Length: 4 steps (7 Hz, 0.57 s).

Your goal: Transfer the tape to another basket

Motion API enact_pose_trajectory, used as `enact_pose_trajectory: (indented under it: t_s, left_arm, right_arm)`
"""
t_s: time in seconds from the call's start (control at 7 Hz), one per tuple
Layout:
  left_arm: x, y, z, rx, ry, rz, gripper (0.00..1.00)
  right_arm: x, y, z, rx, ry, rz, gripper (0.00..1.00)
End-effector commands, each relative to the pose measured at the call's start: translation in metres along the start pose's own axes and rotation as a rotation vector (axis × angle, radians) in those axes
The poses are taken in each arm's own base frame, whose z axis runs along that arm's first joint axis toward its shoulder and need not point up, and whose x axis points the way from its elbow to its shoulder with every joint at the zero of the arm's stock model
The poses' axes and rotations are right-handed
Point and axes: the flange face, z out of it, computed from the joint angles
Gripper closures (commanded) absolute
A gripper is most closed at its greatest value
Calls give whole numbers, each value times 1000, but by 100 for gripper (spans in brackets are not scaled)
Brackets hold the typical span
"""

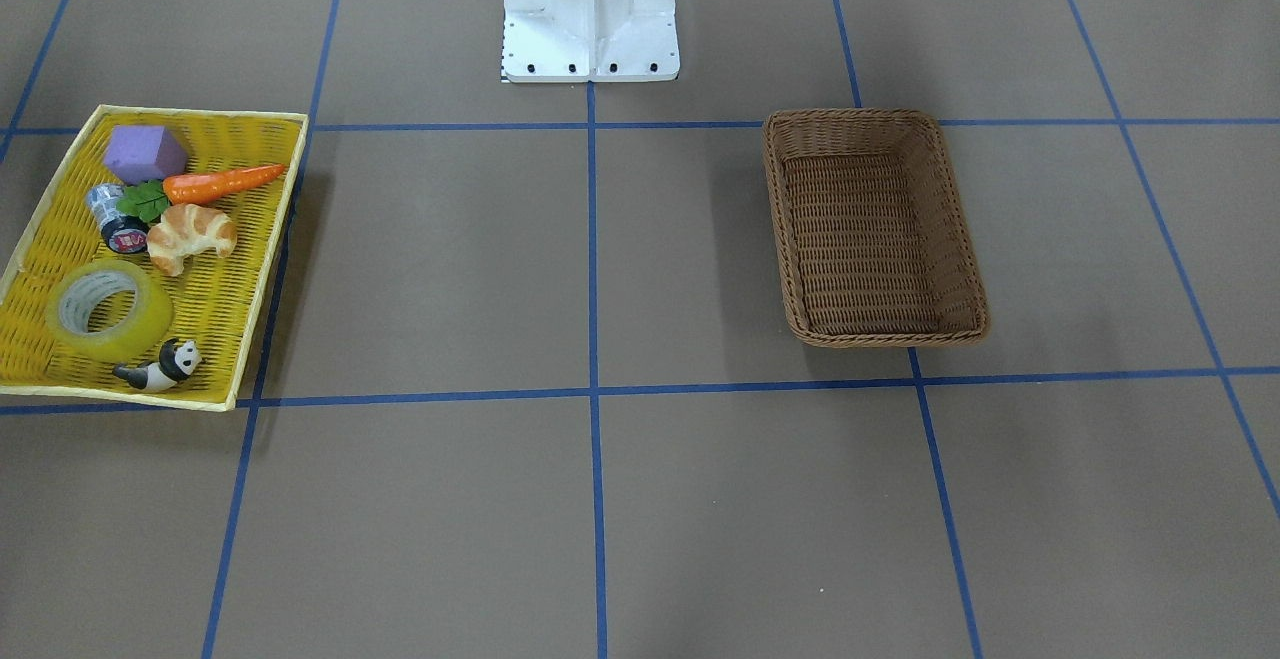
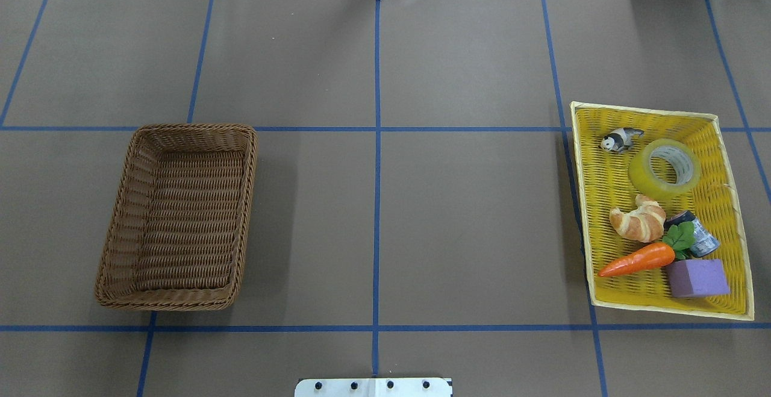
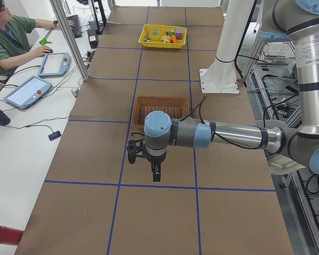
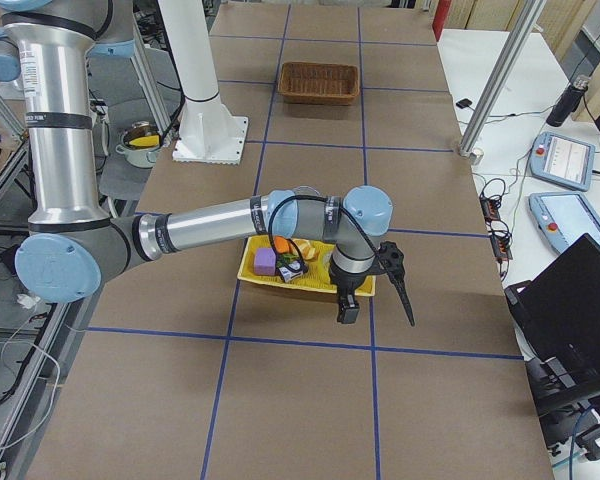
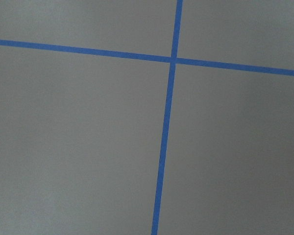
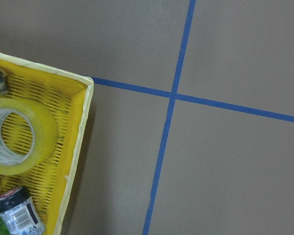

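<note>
Since both arms show only in the side views, whether the left tool [image 3: 141,155] or the right tool [image 4: 388,275] has its fingers apart or together cannot be told. Each hangs above the table [image 2: 470,222], the left over a bare stretch, the right near a corner of the yellow tray [image 2: 593,192]. Starting nearest the robot's base, that tray holds a purple block [image 2: 697,278], then a carrot [image 2: 638,259] and a small can [image 2: 699,239], then a croissant [image 2: 637,221]. Beyond those lies the tape [image 2: 642,177], flat with its hole facing up, just beside the croissant. Farthest in the tray sits a panda figure [image 2: 619,140]. Well apart, on the robot's left, stands the brown basket [image 2: 123,222].
</note>
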Motion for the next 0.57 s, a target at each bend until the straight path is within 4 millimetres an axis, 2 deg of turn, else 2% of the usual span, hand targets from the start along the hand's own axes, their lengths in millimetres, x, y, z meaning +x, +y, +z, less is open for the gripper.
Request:
enact_pose_trajectory:
  t_s: [0.0, 0.43]
  left_arm:
    - [0, 0, 0, 0, -1, 0, 1]
    - [0, -1, 0, 1, 0, 3, 1]
  right_arm:
    - [3, 5, 5, -7, -2, 6, 0]
    - [0, 3, 2, -1, -5, 2, 0]
